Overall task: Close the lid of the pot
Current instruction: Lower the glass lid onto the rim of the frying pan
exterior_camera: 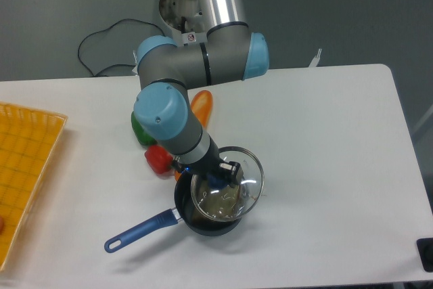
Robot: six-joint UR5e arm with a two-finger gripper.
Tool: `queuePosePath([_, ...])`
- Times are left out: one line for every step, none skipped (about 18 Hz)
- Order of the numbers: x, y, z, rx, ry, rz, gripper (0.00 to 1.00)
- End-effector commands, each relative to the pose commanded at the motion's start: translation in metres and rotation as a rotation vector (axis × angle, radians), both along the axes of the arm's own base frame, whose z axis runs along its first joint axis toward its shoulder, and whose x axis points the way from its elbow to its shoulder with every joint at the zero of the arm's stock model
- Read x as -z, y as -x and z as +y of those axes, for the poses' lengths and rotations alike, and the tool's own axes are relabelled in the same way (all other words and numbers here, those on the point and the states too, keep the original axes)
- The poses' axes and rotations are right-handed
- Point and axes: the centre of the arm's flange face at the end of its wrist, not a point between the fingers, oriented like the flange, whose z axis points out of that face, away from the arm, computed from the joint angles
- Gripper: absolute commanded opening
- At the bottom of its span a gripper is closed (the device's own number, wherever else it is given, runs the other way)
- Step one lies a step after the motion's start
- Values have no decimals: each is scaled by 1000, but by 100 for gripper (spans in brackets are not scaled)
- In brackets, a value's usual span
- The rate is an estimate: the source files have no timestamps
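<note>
Yellow tray (27, 167) lies at the table's (325, 167) left edge. Further right, green (141, 130), red (158, 159) and orange (201, 106) toys sit behind the pot (203, 225). The gripper (220, 174) holds the lid (226, 184) tilted over the pot; how wide the jaws stand I cannot tell.

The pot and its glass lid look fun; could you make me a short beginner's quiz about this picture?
1. True or false: the lid lies flat and centred on the pot.
2. What colour is the pot's handle?
3. The orange tray sits at which table edge: A left, B right, C far?

Key: 1 false, it is tilted, held at the gripper. 2 blue. 3 A.
</note>
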Motion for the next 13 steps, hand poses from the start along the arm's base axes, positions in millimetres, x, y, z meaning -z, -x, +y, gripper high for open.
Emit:
queuePosePath([3, -1, 1, 0, 2, -2, 55])
queuePosePath([3, -2, 2, 3, 1, -1, 55])
queuePosePath([3, -5, 4, 8, 0, 0, 55])
queuePosePath([4, -6, 4, 9, 1, -1, 55])
queuePosePath([5, -7, 5, 8, 1, -1, 55])
queuePosePath([6, -7, 5, 2, 0, -1, 55])
queuePosePath([7, -7, 5, 1, 1, -2, 55])
queuePosePath([8, -8, 6, 2, 0, -1, 55])
queuePosePath([8, -8, 6, 1, -3, 1, 55])
queuePosePath([11, -8, 6, 1, -5, 2, 55])
queuePosePath([11, -8, 6, 1, -5, 2, 55])
queuePosePath([12, -8, 7, 1, -5, 2, 55])
queuePosePath([14, -8, 8, 2, -5, 2, 55])
